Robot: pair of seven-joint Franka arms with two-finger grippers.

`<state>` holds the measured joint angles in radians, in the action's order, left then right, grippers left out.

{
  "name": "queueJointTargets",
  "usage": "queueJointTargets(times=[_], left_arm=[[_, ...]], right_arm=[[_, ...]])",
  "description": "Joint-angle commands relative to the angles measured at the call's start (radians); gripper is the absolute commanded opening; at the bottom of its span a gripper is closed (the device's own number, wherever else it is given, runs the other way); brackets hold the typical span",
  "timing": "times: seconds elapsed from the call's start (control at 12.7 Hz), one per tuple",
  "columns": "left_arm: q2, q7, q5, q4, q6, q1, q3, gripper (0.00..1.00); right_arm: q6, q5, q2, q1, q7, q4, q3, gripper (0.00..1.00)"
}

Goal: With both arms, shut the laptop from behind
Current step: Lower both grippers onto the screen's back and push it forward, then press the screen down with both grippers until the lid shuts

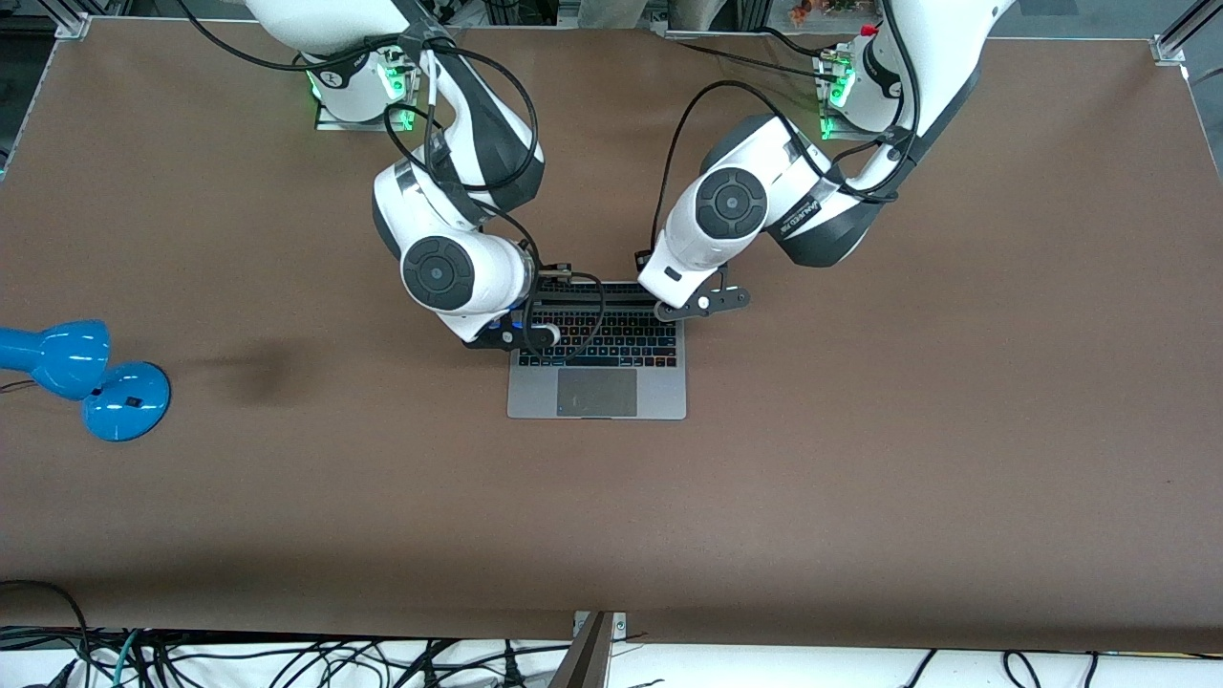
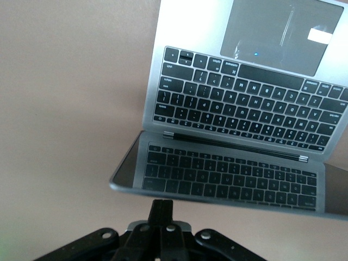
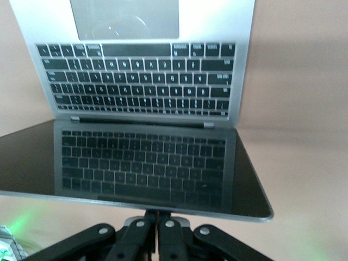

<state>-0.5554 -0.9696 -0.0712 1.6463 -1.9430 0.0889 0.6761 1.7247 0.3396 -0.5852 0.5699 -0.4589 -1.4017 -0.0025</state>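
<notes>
My left gripper [image 2: 161,213] and right gripper [image 3: 154,217] have fingers pressed together, tips at the raised screen's top edge. The laptop [image 1: 597,387] sits open mid-table, a blue lamp [image 1: 81,377] well apart.

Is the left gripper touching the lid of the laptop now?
Cannot tell. In the left wrist view the left gripper meets the laptop lid's top edge, but neither contact nor gap shows plainly.

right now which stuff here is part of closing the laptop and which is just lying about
Part of the job:
- laptop, open, mid-table
- left gripper, at the screen's top edge
- right gripper, at the screen's top edge

Lying about:
- blue lamp, toward the right arm's end
</notes>
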Motion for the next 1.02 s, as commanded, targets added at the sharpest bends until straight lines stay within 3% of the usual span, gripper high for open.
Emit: queueJointTargets(times=[0.0, 0.24, 0.94], left_arm=[[-0.075, -0.008, -0.054, -0.110, 0.079, 0.015, -0.010, 0.00], [-0.127, -0.008, -0.079, -0.186, 0.124, 0.031, -0.010, 0.00], [-0.178, 0.101, -0.114, -0.243, 0.122, 0.048, -0.033, 0.00]], right_arm=[[0.044, -0.001, -0.001, -0.022, 0.072, -0.003, 0.001, 0.06], [0.085, -0.001, -0.010, -0.039, 0.118, -0.003, 0.001, 0.06], [0.193, -0.001, -0.064, -0.042, 0.233, -0.005, -0.016, 0.05]])
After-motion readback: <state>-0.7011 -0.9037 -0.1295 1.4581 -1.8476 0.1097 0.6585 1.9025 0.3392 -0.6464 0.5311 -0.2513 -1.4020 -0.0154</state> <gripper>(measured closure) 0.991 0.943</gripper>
